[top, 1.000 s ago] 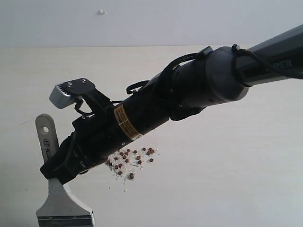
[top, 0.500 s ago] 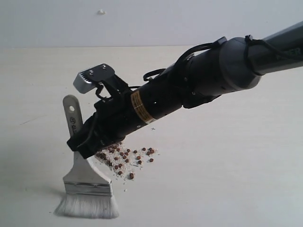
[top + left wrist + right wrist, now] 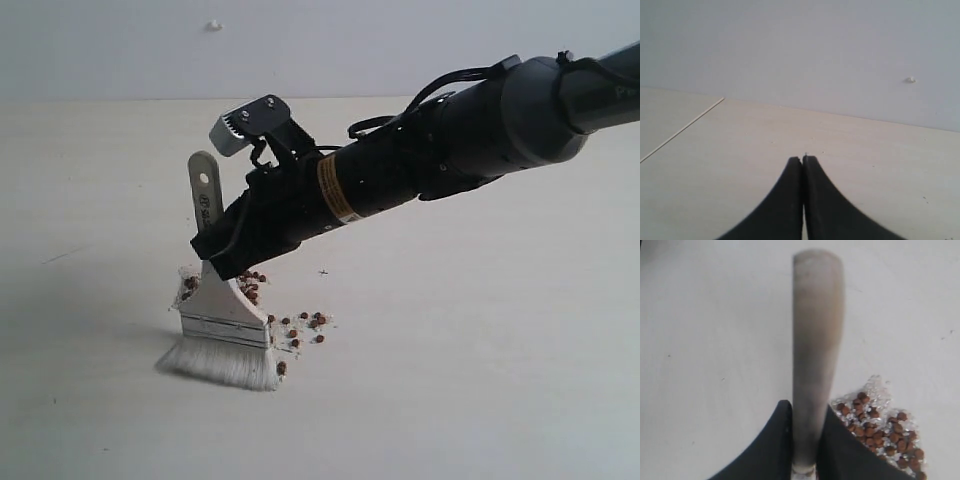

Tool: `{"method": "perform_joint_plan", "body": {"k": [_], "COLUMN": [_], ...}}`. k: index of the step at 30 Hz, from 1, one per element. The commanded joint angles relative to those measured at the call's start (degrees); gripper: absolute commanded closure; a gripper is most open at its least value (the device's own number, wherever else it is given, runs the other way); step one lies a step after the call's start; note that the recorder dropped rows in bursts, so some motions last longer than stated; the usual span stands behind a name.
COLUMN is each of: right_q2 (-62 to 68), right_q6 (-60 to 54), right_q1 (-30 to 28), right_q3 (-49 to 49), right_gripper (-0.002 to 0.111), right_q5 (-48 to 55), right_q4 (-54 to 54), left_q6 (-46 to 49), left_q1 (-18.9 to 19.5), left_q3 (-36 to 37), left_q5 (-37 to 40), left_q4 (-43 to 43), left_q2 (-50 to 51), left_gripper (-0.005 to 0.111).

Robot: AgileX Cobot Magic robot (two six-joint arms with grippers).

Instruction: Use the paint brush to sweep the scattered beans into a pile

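Note:
My right gripper [image 3: 215,255] reaches across to the left and is shut on the pale handle of the paint brush [image 3: 206,200]. The brush stands nearly upright, its silver ferrule [image 3: 225,327] low and its cream bristles [image 3: 222,364] pressed on the table. Reddish-brown beans [image 3: 300,328] with whitish grit lie just right of the brush; a few show at the ferrule's left edge [image 3: 188,283]. In the right wrist view the brush handle [image 3: 816,340] runs between the black fingers [image 3: 771,445], with beans [image 3: 875,432] beside it. My left gripper [image 3: 803,159] is shut, empty, over bare table.
The pale wooden table [image 3: 480,350] spreads around the beans. A grey wall [image 3: 320,45] rises behind it, with a small white fleck [image 3: 213,25] on it. A thin seam [image 3: 682,129] crosses the table in the left wrist view.
My right gripper has carried the brush to the right, into the beans. The bristles came into view and now touch the left side of the scatter, pushing beans together.

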Motion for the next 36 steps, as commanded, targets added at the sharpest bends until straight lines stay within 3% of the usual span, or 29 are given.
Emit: {"method": "perform_joint_plan", "body": {"k": [1,12,24,29,32,36], "right_q2": [0.22,-2.26,-15.72,-20.07,-21.73,-22.41], "right_q6": [-7.04,-7.37,6.95,26.17,30.03,30.37], "right_q1": [-0.66,-0.66,-0.66,-0.14,0.65,6.21], "right_q3": [-0.06,-0.06,-0.06,0.76,3.14,7.04], "right_gripper": [0.108,0.108,0.108,0.108,0.108,0.108], "right_q5": [5.89,6.11,7.89,22.24,30.48,50.11], "right_q4": [1.43,3.04,0.03,-11.27,-11.27,-11.27], "left_q6": [-0.13,-0.13,-0.13,-0.13,-0.13,-0.13], "left_q1": [0.07,0.07,0.07,0.07,0.07,0.07], "left_q3": [-0.05,-0.05,-0.05,-0.05,-0.05,-0.05], "left_q5": [-0.08,-0.08,-0.08,-0.08,-0.08,-0.08], "left_q4": [0.19,0.19,0.19,0.19,0.19,0.19], "left_q2": [-0.38,-0.38,-0.38,-0.38,-0.38,-0.38], "left_gripper": [0.107,0.107,0.107,0.107,0.107,0.107]}}
